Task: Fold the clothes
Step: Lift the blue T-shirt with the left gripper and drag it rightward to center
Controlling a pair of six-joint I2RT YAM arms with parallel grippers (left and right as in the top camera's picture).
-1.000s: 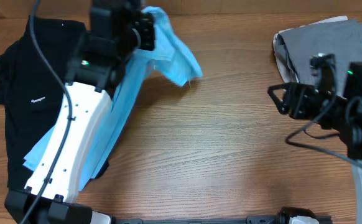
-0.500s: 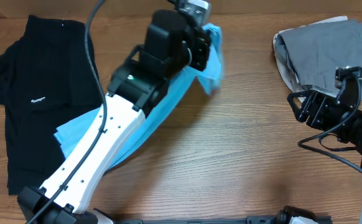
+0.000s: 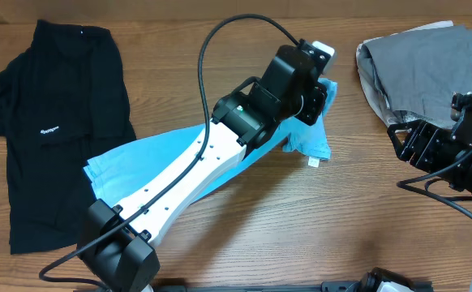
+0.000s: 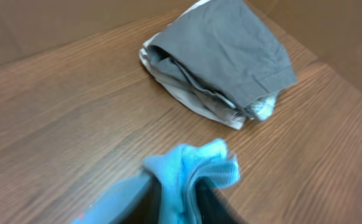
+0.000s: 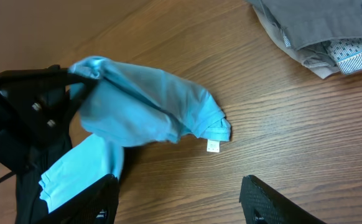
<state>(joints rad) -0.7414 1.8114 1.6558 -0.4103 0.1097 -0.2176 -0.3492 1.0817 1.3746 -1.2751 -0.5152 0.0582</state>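
A light blue shirt (image 3: pixel 135 158) trails across the middle of the table. My left gripper (image 3: pixel 321 85) is starting to open on one bunched end of the blue shirt (image 4: pixel 190 171) and holds it up near the table's centre right; the lifted part hangs down with a white tag (image 5: pixel 213 146). A black T-shirt (image 3: pixel 49 122) lies flat at the left. My right gripper (image 3: pixel 406 142) is open and empty, hovering over bare wood (image 5: pixel 181 199) right of the blue shirt (image 5: pixel 143 106).
A folded pile with a grey garment (image 3: pixel 422 61) on top sits at the back right; it also shows in the left wrist view (image 4: pixel 224 56) and the right wrist view (image 5: pixel 318 25). The left arm (image 3: pixel 179 186) stretches diagonally over the blue shirt.
My left gripper has dragged the blue shirt to the right, partly off the black T-shirt and toward the table's middle. My right gripper has drawn back a little to the right.
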